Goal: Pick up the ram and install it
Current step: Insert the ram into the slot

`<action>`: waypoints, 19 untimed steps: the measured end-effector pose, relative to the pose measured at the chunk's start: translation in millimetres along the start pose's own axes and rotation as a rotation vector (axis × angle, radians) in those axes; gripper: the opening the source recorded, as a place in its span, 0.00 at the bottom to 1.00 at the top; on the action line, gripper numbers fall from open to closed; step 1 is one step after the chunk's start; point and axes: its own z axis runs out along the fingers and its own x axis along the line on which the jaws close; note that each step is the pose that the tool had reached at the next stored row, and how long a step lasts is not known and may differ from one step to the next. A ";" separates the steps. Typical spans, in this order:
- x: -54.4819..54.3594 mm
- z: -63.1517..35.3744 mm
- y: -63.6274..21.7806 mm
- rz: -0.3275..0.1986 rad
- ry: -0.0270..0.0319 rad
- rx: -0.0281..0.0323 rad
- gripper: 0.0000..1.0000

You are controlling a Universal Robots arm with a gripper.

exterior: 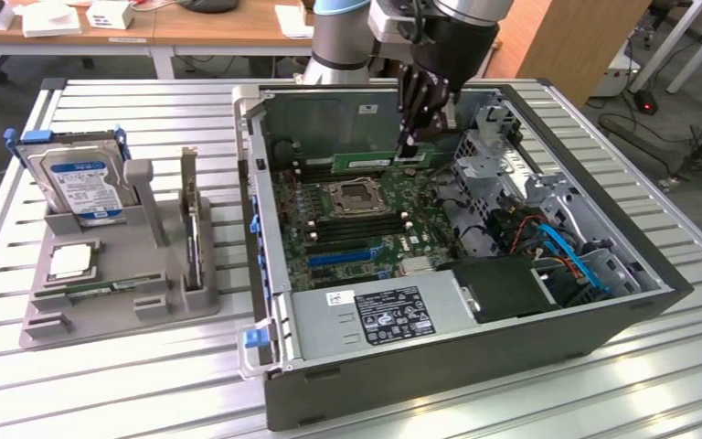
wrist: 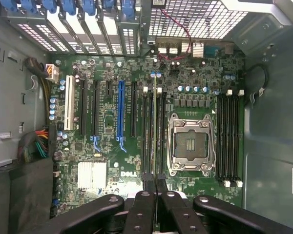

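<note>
My gripper (exterior: 412, 144) reaches down into the open computer case (exterior: 643, 302), shut on the ram (exterior: 364, 162). The ram is a long green stick held level above the motherboard (exterior: 326, 240), apart from it. In the wrist view the black fingers (wrist: 141, 209) are pressed together at the gripper (wrist: 156, 195). The ram's thin edge (wrist: 156, 136) runs out from them. That edge lies along the memory slots (wrist: 149, 136) between the CPU socket (wrist: 190, 144) and the expansion slots (wrist: 119, 112). A second bank of memory slots (wrist: 229, 139) lies on the socket's other side.
A grey parts holder (exterior: 120, 302) on the exterior view's left carries a silver hard drive (exterior: 77, 178), a processor (exterior: 69, 261) and an upright card (exterior: 189, 215). Inside the case are drive cages (exterior: 510, 169), blue cables (exterior: 577, 261) and the power supply (exterior: 376, 315).
</note>
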 end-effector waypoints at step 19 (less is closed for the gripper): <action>0.2 7.7 -0.4 0.006 -0.0004 0.0054 0.11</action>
